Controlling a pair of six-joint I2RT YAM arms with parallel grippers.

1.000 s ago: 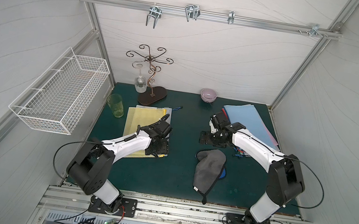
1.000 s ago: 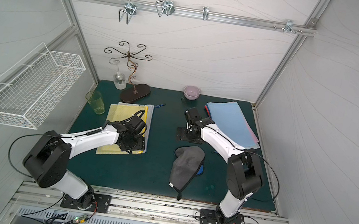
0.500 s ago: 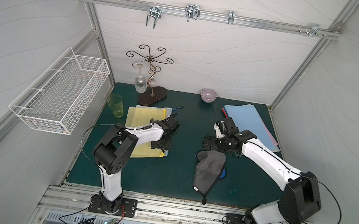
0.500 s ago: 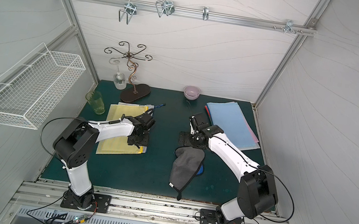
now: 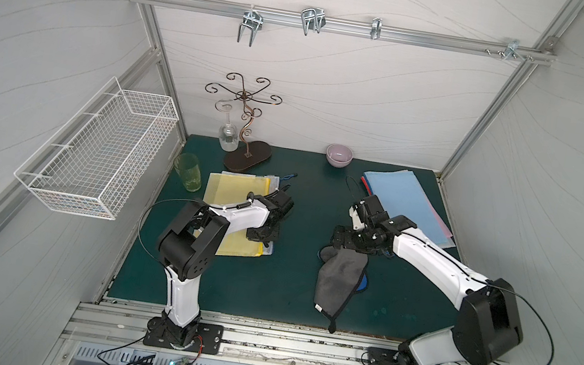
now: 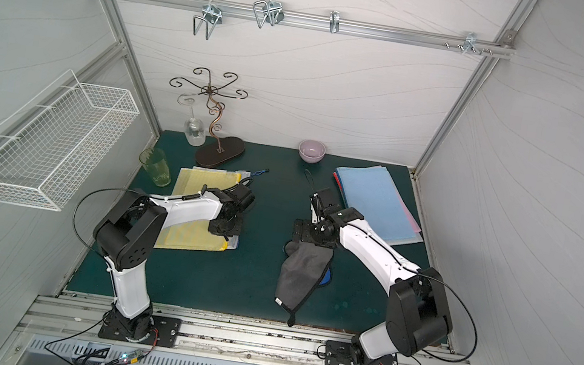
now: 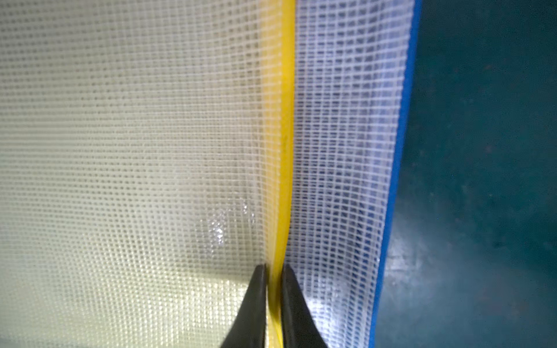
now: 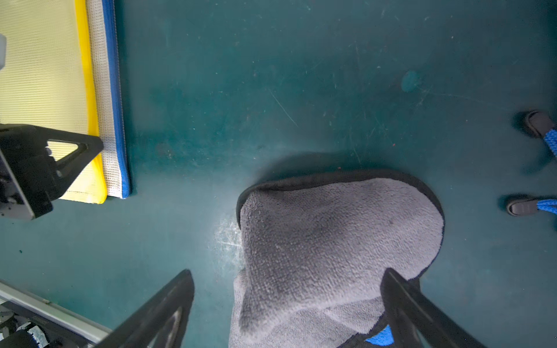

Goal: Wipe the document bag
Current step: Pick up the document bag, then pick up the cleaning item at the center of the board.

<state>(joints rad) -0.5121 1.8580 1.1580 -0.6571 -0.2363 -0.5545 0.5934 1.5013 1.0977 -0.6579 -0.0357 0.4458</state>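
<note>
Plainly, the left gripper [image 7: 273, 268] is clamped on the yellow edge of the bag [image 5: 227, 191], which lies flat on the left of the mat [image 5: 265, 290], its long axis running front to back. The right gripper [image 8: 287, 271] hangs spread wide over the far end of the cloth [image 5: 338, 278], gripping nothing. From the cloth, the bag lies leftward across bare mat. The right gripper is nearer the cloth and looks the one to fetch it.

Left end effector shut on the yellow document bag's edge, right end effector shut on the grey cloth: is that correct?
One slip: the right end effector is open, its jaws spread wide at the grey cloth, as the right wrist view shows. The left end effector is shut on the yellow document bag at its edge.
</note>
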